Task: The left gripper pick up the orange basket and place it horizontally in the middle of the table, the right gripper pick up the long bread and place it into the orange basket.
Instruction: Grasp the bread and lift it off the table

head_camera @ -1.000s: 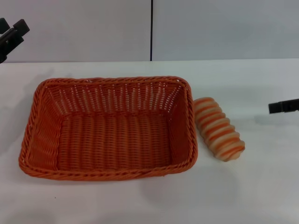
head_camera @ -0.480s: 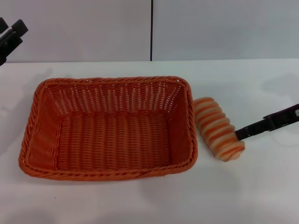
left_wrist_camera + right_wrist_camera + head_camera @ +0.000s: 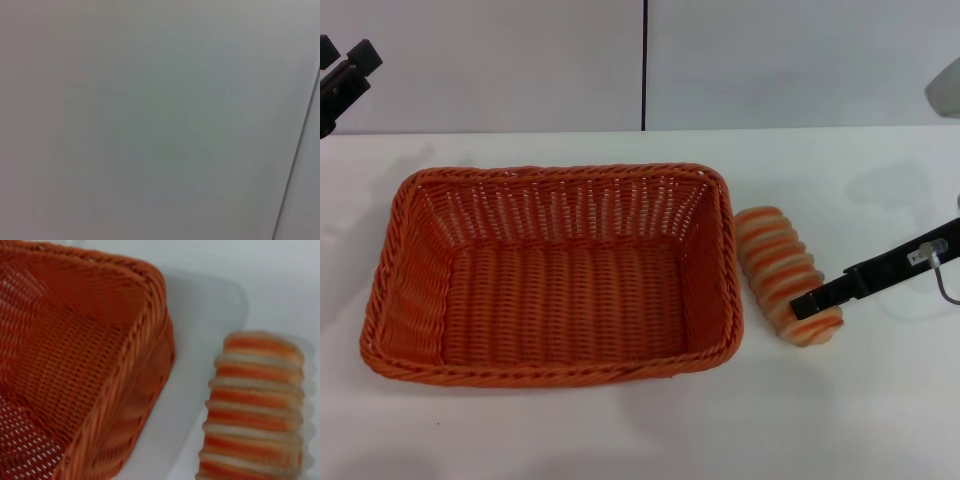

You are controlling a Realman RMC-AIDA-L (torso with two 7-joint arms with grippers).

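The orange basket [image 3: 555, 275] lies lengthwise across the white table [image 3: 620, 430], left of centre and empty. Its corner also fills the right wrist view as the orange basket [image 3: 75, 355]. Just right of it, apart from its rim, lies the long bread [image 3: 785, 272], cream with orange stripes, also seen as the long bread [image 3: 255, 405]. My right gripper [image 3: 810, 302] comes in low from the right, and its black tip overlaps the bread's near end. Raised at the far left is my left gripper [image 3: 345, 62], open and holding nothing.
A grey wall with a dark vertical seam [image 3: 644, 65] stands behind the table. The left wrist view shows only this plain wall. A thin cable [image 3: 945, 285] hangs from the right arm. Bare tabletop lies in front of the basket and right of the bread.
My right gripper has moved left and down from the right edge until its tip reaches the bread's near end. Basket, bread and left arm have not moved.
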